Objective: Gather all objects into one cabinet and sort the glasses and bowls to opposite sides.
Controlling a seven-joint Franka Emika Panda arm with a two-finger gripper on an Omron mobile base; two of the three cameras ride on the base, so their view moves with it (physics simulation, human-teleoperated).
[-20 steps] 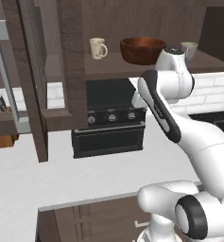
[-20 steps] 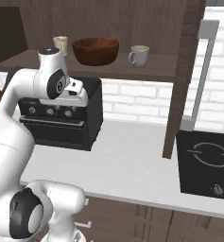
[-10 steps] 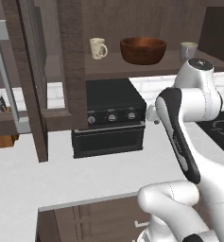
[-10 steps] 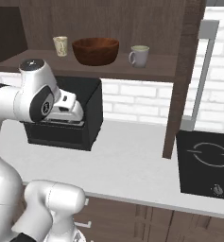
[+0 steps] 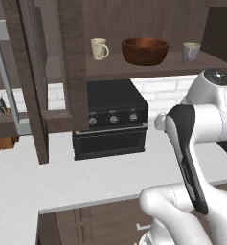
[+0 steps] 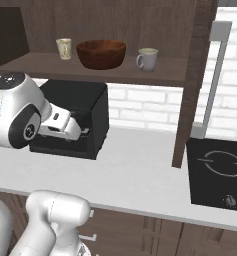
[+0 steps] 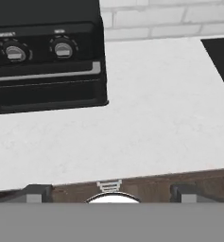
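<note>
The white arm has swung down and away from the shelf of the dark brown wood-grain wall cabinet (image 5: 134,72) within the last second: a moment ago its wrist was up beside the large reddish-brown wooden bowl (image 5: 145,50), and now the elbow is folded low over the white worktop (image 6: 140,170). The hand points out across that worktop, toward the black oven-like appliance (image 7: 47,52) at the left and the dark hob (image 6: 217,172) at the far right.

Nothing on the shelf has moved. The cream-white handled mug (image 5: 99,48) stands at the left end, the wooden bowl sits in the middle, and the pale grey-green handled mug (image 5: 190,51) stands at the right end. All three are well apart from one another.

In the hand view the two dark fingertips sit far apart at the bottom edge with nothing between them, so the jaws look released and empty.

The retreat probably means the arm has finished with the shelf for now and is turning to fetch something else. The sorting is not done: the two mugs flank the bowl rather than sharing one side. The small blue bowl cannot be made out on the shelf or worktop.
</note>
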